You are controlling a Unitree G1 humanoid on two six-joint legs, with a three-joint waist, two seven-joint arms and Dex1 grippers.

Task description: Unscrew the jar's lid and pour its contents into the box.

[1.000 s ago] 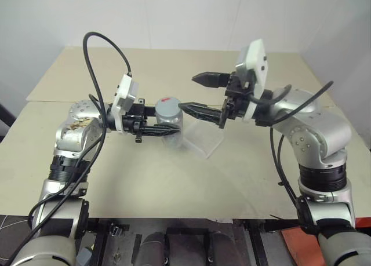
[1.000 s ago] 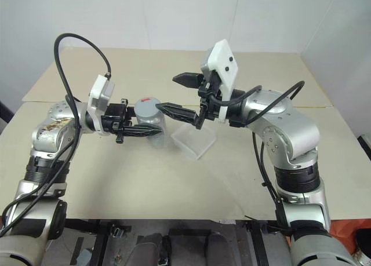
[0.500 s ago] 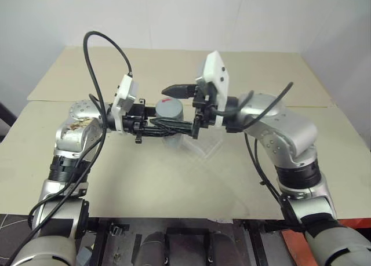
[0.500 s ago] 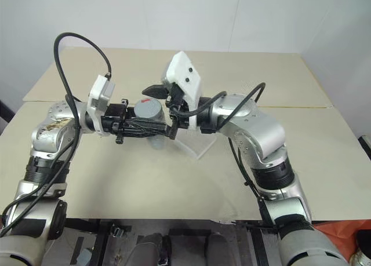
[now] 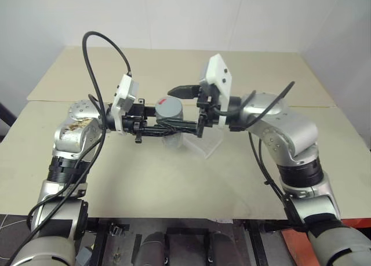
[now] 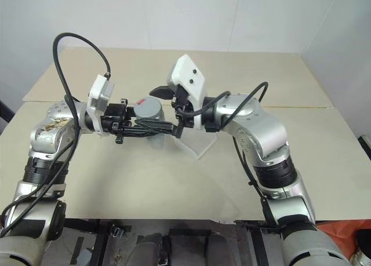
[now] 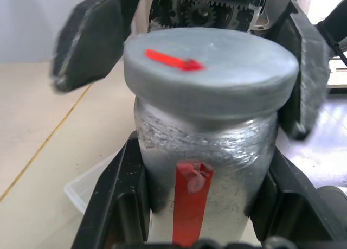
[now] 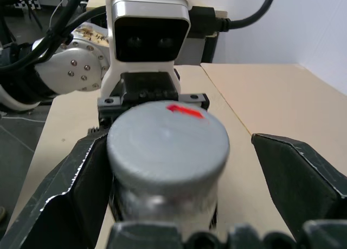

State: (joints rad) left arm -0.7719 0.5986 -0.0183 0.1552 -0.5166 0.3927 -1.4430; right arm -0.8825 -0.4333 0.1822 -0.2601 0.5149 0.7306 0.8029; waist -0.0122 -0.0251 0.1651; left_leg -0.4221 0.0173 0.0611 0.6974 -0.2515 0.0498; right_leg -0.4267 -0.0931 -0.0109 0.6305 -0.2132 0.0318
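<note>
The left gripper [image 5: 168, 128] has its jaws clamped on the jar [image 7: 201, 151], held above the table [image 5: 174, 185] beside the box [image 5: 204, 139]; the right gripper [image 8: 179, 167] jaws stand wide around the lid [image 8: 167, 144], not touching; jar looks light, rigid, slick; grip the lid's rim.

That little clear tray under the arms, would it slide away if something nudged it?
Probably yes. The box looks like thin clear plastic, so it is likely very light and would skid on the smooth table. Being shallow and flat-bottomed, it seems unlikely to tip. Thin walls may flex if squeezed.
</note>
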